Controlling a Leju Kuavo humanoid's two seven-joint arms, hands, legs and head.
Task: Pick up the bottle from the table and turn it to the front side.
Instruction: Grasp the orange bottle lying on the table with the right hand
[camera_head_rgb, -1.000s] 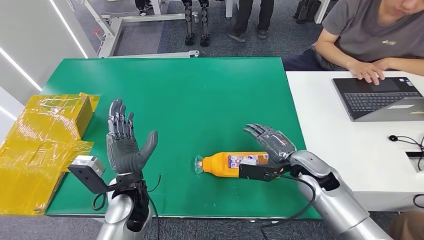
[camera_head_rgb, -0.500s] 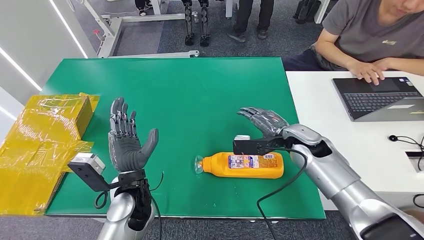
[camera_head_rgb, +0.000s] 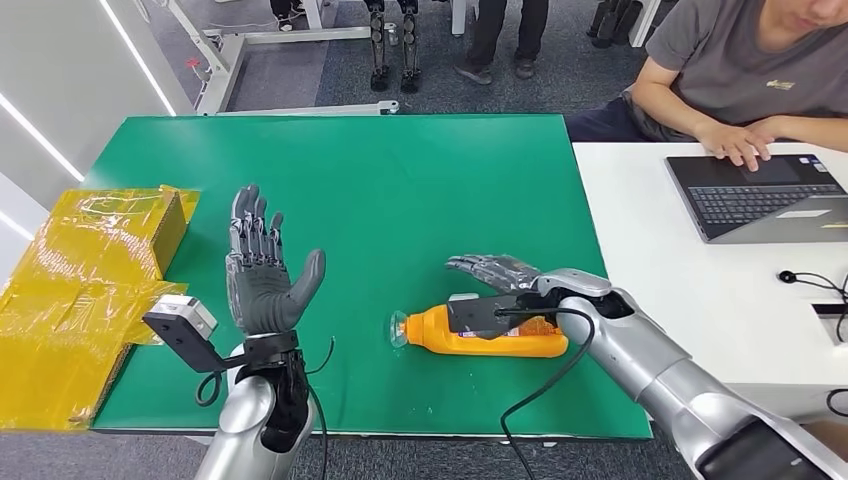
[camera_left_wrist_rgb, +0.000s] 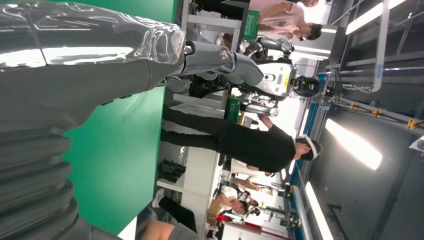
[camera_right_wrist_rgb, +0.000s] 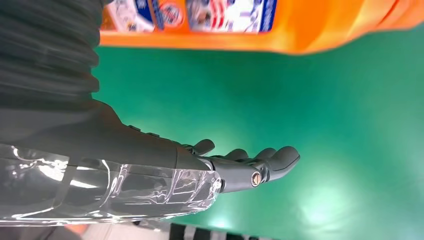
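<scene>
The orange bottle lies on the green tabletop, right hand above it, fingers spread, left hand raised, fingers apart.

Green table and white desk, side by side

The green table carries an orange bottle lying on its side toward five o'clock, its clear cap pointing to nine o'clock, its printed label facing up in the right wrist view; crumpled yellow wrapping over a box sits at the nine o'clock edge and spills past it. Touching the table's three o'clock side, the white desk holds an open dark laptop at its far end and a black cable with a small round plug nearer
</scene>
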